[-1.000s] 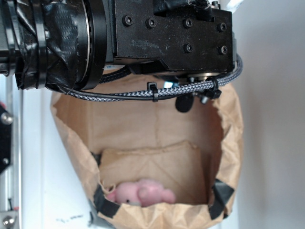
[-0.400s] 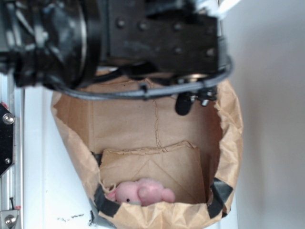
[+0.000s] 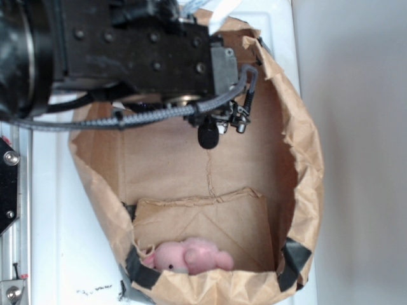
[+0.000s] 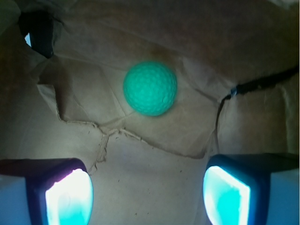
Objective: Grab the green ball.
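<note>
In the wrist view the green ball [image 4: 150,88] lies on the brown paper floor of the bag, mint green with a dimpled surface. My gripper [image 4: 147,197] is open, and its two glowing pads [image 4: 70,197] stand wide apart at the bottom edge. The ball sits ahead of them, roughly centred between them, and nothing touches it. In the exterior view the ball is hidden behind my black arm [image 3: 133,51], which hangs over the bag's upper part.
The brown paper bag [image 3: 308,159] lies open on a white surface, with black tape at its near corners. A pink plush toy [image 3: 187,256] rests inside by the near rim. A braided cable [image 3: 159,114] loops under the arm.
The arm has shifted left in the exterior view. This has uncovered the bag's right and far rim. The pink plush and the bag have not moved.
</note>
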Controlling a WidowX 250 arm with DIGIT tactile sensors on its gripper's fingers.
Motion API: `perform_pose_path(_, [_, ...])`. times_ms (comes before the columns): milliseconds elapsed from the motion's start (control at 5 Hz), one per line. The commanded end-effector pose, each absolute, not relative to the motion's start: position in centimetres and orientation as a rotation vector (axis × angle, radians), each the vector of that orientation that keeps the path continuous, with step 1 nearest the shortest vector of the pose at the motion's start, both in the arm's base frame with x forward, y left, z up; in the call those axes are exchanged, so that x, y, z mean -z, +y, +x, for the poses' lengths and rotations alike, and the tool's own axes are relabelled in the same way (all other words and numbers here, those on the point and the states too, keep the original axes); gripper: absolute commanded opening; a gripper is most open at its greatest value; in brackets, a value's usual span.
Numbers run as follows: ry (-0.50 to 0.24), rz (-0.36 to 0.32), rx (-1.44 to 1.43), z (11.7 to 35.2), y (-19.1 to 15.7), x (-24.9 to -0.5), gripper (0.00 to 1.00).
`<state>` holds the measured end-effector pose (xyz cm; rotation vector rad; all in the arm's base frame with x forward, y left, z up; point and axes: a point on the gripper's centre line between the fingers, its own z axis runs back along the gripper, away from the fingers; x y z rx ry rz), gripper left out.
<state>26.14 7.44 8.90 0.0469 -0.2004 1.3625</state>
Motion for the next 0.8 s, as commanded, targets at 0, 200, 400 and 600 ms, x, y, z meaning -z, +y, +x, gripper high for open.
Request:
perform_pose_path(0, [-0.248,0.034,-1.450,26.8,8.1,-9.4,1.00])
perform_pose_path(200, [-0.270,0.054,-1.473,28.8,9.2,-8.8,1.00])
perform_pose_path(400, [-0.253,0.097,-1.500,30.0,10.5,-7.8,1.00])
perform_pose_path(600, [-0.269,0.130,-1.515,30.4,11.6,-7.3,1.00])
